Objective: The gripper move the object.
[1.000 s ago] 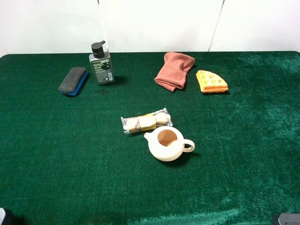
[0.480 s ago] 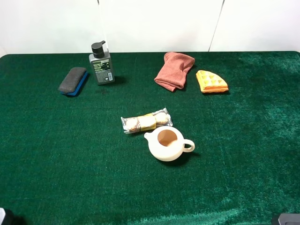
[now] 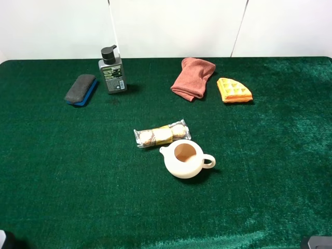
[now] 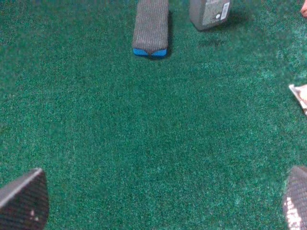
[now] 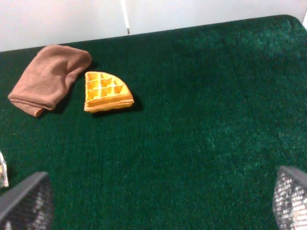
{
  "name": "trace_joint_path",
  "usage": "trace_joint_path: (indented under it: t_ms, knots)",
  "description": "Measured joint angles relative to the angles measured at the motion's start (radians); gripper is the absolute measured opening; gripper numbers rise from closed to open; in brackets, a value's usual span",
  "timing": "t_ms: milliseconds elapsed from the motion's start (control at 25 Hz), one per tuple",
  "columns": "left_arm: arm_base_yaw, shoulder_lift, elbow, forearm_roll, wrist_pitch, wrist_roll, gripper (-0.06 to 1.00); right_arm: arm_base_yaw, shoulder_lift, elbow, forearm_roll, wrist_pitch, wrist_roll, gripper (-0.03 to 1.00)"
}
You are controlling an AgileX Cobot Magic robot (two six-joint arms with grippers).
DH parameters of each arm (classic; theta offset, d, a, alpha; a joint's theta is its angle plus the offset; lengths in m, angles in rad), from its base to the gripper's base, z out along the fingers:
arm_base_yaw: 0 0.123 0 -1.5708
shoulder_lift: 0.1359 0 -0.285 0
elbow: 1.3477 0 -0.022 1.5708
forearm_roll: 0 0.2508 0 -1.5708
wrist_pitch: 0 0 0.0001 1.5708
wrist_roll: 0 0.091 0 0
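The object, a dark grey felt block with a blue base (image 3: pixel 81 89), lies on the green table at the far left, next to the pump bottle. In the left wrist view it (image 4: pixel 150 26) lies ahead, well beyond the fingers. My left gripper (image 4: pixel 160 201) is open and empty, with both fingertips (image 4: pixel 24 201) spread wide over bare cloth. My right gripper (image 5: pixel 158 199) is also open and empty, its fingertips (image 5: pixel 290 196) wide apart. In the high view only small bits of the arms show at the near corners, left (image 3: pixel 2 239) and right (image 3: pixel 316 242).
A grey pump bottle (image 3: pixel 112 71) stands just right of the block. A pink folded cloth (image 3: pixel 193 78) and an orange waffle piece (image 3: pixel 234 91) lie at the back right. A wrapped snack packet (image 3: pixel 162 134) and a cream teapot (image 3: pixel 184 159) sit mid-table.
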Motion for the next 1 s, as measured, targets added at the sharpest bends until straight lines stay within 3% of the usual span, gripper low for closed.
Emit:
trace_joint_path:
  t_ms: [1000]
  knots:
    - [0.000,0.000,0.000,0.000,-0.003,0.003,0.99,0.000,0.000,0.000,0.000,0.000,0.000,0.70]
